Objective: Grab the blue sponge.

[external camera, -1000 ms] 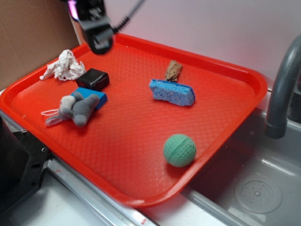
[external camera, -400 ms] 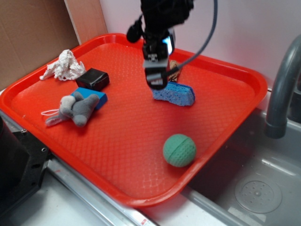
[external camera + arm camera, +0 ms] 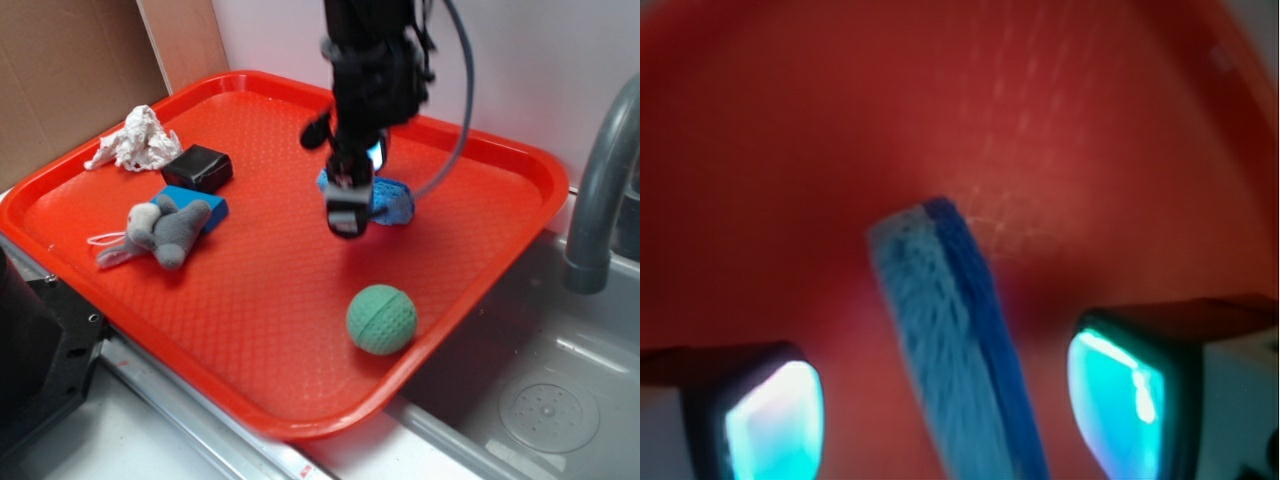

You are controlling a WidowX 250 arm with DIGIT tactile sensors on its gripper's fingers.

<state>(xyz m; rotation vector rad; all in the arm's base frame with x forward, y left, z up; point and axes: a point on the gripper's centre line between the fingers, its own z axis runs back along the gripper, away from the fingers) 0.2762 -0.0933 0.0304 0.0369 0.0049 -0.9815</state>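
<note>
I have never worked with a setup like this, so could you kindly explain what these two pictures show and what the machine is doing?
The black machine is a robot arm ending in a gripper, a two-fingered claw. The exterior view looks at the scene from outside; the wrist view is a camera on the arm looking down between the fingers, which glow teal there. Below is a red tray beside a sink. On it lie the blue sponge, a green ball, a grey plush toy on a blue block, a black box and crumpled paper. The jaws are open with the sponge between them; nothing is held yet.
</note>
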